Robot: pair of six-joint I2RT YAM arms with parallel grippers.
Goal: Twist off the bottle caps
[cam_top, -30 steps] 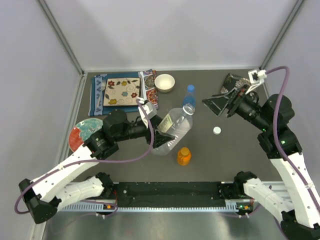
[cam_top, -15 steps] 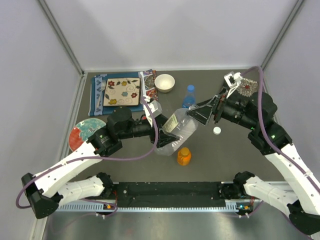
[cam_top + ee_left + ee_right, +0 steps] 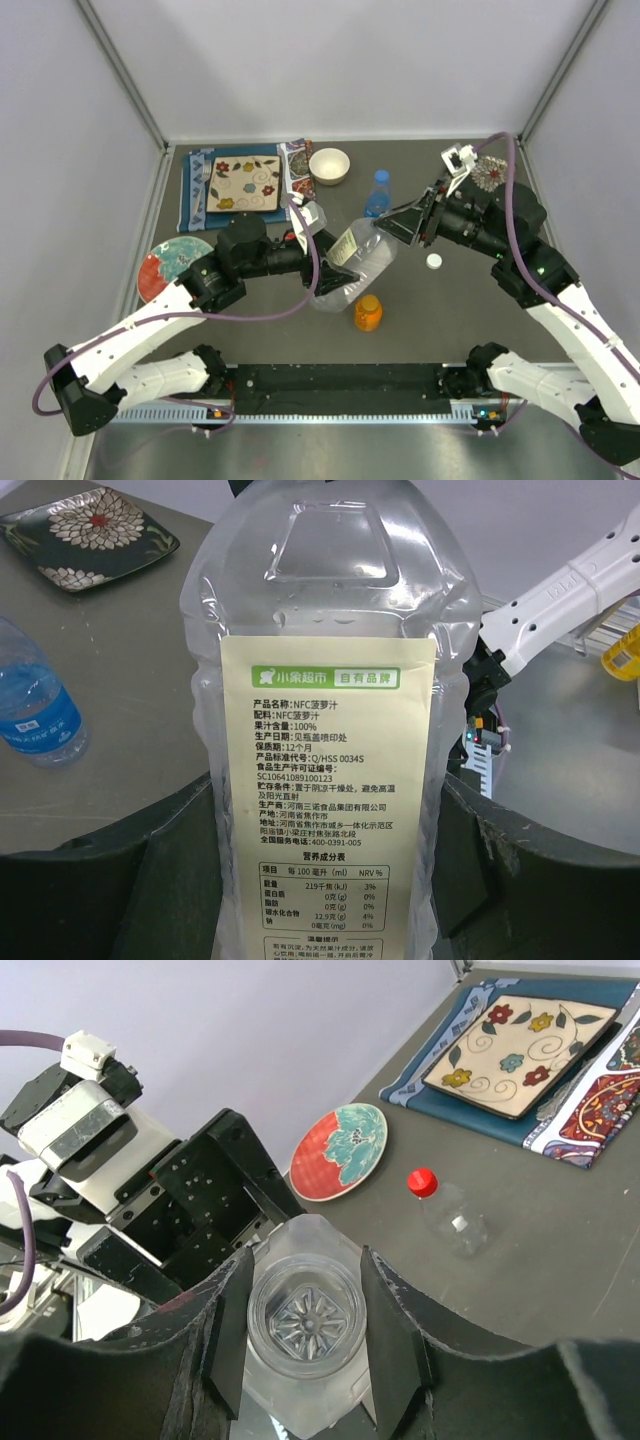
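The wide clear bottle (image 3: pixel 357 272) (image 3: pixel 330 630) is held tilted above the table, with my left gripper (image 3: pixel 330 272) (image 3: pixel 328 870) shut on its labelled body. My right gripper (image 3: pixel 390 228) (image 3: pixel 305 1330) has its pads against both sides of the bottle's neck (image 3: pixel 305 1322). The mouth is bare. A white cap (image 3: pixel 433 261) lies loose on the table. The blue-tinted bottle (image 3: pixel 376 198) (image 3: pixel 35 710) keeps its blue cap (image 3: pixel 381 177). The orange bottle (image 3: pixel 368 315) keeps its orange cap (image 3: pixel 369 301). A slim clear bottle (image 3: pixel 455 1222) with a red cap (image 3: pixel 422 1181) stands upright.
A white bowl (image 3: pixel 329 165) and a floral tray on a blue cloth (image 3: pixel 243 183) (image 3: pixel 520 1040) sit at the back. A red and teal plate (image 3: pixel 165 265) (image 3: pixel 338 1150) lies at the left, a dark flowered plate (image 3: pixel 490 175) (image 3: pixel 90 530) at the back right.
My right gripper swung left from the back right to the wide bottle's neck, and its jaws closed in on it. The left arm shifted the bottle slightly to the right.
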